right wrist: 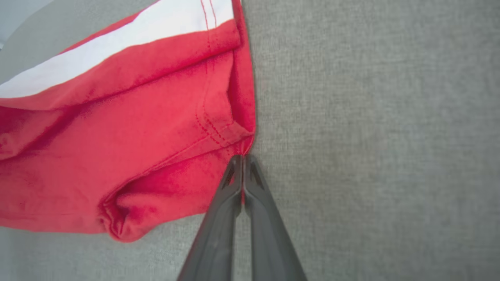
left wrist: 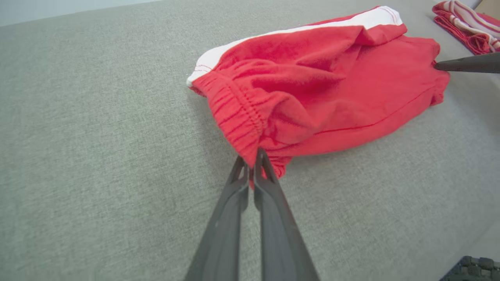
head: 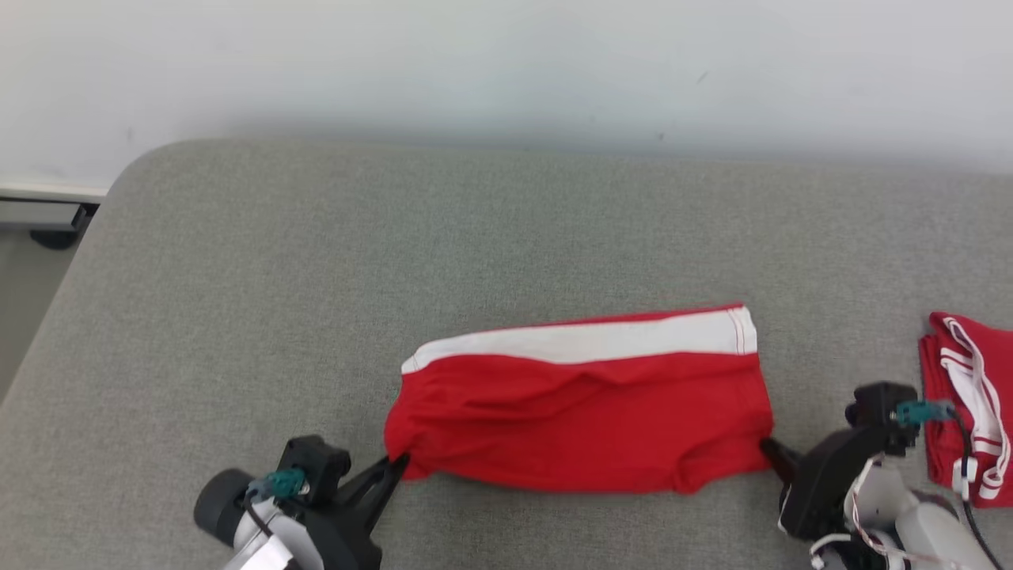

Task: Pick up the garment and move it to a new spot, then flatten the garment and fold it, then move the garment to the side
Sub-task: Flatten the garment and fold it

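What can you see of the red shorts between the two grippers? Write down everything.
The shorts are red, soft knit-looking cloth with a white stripe along the far edge. A gathered elastic waistband faces the robot's left; a stitched hem faces right. They lie rumpled and creased on the grey surface. The left gripper pinches the waistband's near corner, the right gripper the hem's near corner, both shut.

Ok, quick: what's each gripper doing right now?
Left gripper: closed, pinching the red shorts at the elastic waistband corner.
Right gripper: closed, pinching the same shorts at a hem corner.
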Motion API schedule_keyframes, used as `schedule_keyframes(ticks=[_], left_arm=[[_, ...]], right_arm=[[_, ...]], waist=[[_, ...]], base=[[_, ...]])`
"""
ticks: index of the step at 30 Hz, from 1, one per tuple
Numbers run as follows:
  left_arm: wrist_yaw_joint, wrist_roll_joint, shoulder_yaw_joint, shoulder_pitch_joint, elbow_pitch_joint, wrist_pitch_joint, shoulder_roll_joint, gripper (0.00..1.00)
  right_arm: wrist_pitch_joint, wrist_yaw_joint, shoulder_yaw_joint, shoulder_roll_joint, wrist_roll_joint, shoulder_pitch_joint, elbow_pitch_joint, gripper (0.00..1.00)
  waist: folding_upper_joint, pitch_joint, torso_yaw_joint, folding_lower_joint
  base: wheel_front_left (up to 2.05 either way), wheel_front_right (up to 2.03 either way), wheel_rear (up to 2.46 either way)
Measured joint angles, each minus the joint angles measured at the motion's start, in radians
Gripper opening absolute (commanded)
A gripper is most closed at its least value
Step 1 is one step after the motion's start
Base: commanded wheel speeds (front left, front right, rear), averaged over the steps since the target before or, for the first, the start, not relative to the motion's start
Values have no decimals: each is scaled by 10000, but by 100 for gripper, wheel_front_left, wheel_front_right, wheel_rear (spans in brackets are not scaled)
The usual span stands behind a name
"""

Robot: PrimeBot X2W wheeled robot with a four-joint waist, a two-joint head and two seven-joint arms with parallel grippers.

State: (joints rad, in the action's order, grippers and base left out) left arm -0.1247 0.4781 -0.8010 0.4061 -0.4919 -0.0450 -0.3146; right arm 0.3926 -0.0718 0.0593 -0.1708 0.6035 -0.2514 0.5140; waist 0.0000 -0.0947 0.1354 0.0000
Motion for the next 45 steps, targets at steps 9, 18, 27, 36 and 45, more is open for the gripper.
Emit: schedule_keyframes(ticks=[9, 18, 27, 36, 45], left_arm=[[-2, 510, -460, -1107, 616, 6, -897, 0], [-2, 713, -867, -1400, 1521, 153, -1442, 0], [-2, 1252, -859, -1532, 1848, 357, -1739, 0], [-2, 1578, -790, -1565, 1893, 639, -1822, 100], [454, 1889, -307, -2006, 1793, 600, -1810, 100]], right_arm=[[35, -73, -146, 196, 318, 1899, -1465, 0], [69, -27, -295, 257, 581, 3221, -3112, 0], [219, 397, -510, 334, 658, 3805, -3998, 0], [579, 821, -612, 351, 731, 3998, -4596, 100], [533, 1398, -1053, 46, 270, 4404, -4959, 100]], waist=[[0, 543, -375, -1], [-1, 826, -822, -1], [1, 857, -881, -1], [0, 840, -843, 0], [1, 937, -728, 0]], base=[[0, 0, 0], [0, 0, 0], [0, 0, 0], [0, 0, 0], [0, 0, 0]])
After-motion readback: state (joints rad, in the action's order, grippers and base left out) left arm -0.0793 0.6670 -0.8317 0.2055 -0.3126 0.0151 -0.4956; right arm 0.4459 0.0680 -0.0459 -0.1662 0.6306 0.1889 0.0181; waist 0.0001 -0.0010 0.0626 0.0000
